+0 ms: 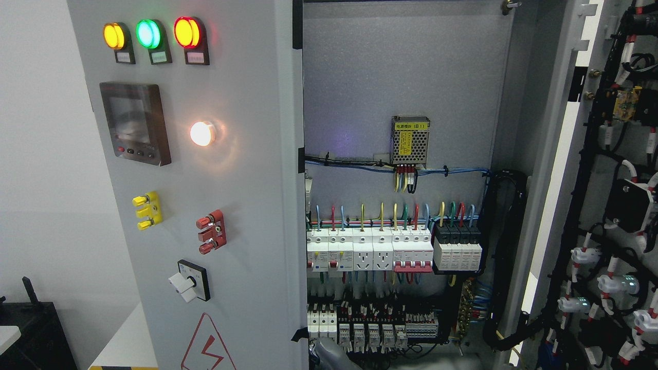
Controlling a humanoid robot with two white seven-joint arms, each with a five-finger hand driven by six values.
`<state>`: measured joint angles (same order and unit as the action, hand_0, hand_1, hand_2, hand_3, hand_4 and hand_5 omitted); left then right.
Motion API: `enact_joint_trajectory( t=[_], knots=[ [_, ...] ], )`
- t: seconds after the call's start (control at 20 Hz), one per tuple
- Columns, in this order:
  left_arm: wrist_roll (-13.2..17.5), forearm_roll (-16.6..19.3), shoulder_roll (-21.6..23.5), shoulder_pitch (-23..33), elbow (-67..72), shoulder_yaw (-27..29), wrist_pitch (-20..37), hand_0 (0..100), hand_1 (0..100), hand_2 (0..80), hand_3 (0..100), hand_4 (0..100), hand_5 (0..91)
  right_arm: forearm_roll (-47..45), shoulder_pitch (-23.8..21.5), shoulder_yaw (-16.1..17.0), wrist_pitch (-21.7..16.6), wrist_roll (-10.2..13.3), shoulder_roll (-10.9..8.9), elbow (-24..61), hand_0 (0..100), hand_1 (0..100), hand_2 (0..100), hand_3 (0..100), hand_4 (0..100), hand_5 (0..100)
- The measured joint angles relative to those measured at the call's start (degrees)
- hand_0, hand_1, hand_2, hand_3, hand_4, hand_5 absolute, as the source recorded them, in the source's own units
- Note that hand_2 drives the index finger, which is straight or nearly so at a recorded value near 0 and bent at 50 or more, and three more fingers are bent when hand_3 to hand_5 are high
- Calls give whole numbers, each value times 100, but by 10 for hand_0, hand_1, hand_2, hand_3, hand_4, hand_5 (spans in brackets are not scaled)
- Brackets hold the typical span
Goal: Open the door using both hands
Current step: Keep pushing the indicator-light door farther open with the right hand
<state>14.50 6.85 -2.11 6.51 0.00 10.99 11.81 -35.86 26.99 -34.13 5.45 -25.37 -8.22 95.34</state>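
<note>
The grey left door of the electrical cabinet fills the left half of the head view, and its free edge stands near the middle. It carries four lit lamps, a small display, terminals and a rotary switch. The right door is swung wide open at the right, showing its wired inner side. Between the doors the cabinet interior is exposed. A grey rounded part of a hand shows at the bottom edge, just right of the left door's edge. I cannot tell which arm it belongs to.
Rows of breakers and sockets and coloured wires fill the lower interior. A small power supply hangs on the back panel. A thick black cable bundle runs toward the right door. A dark box sits at lower left.
</note>
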Motion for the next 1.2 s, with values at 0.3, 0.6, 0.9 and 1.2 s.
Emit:
enact_joint_trajectory(
  t=[0.3, 0.6, 0.9, 1.2],
  knots=[
    [0, 0, 0, 0, 0, 0, 1, 0, 0, 0, 0, 42, 0, 0, -25, -94, 0, -160, 14, 70, 0, 0, 0, 0, 0, 0],
    [0, 0, 0, 0, 0, 0, 1, 0, 0, 0, 0, 43, 0, 0, -37, -200, 0, -226, 28, 139, 0, 0, 0, 0, 0, 0],
    [0, 0, 0, 0, 0, 0, 5, 0, 0, 0, 0, 43, 0, 4, -51, -313, 4, -230, 73, 191, 0, 0, 0, 0, 0, 0],
    [0, 0, 0, 0, 0, 0, 17, 0, 0, 0, 0, 43, 0, 7, -88, -407, 4, -253, 115, 235, 0, 0, 0, 0, 0, 0]
  ],
)
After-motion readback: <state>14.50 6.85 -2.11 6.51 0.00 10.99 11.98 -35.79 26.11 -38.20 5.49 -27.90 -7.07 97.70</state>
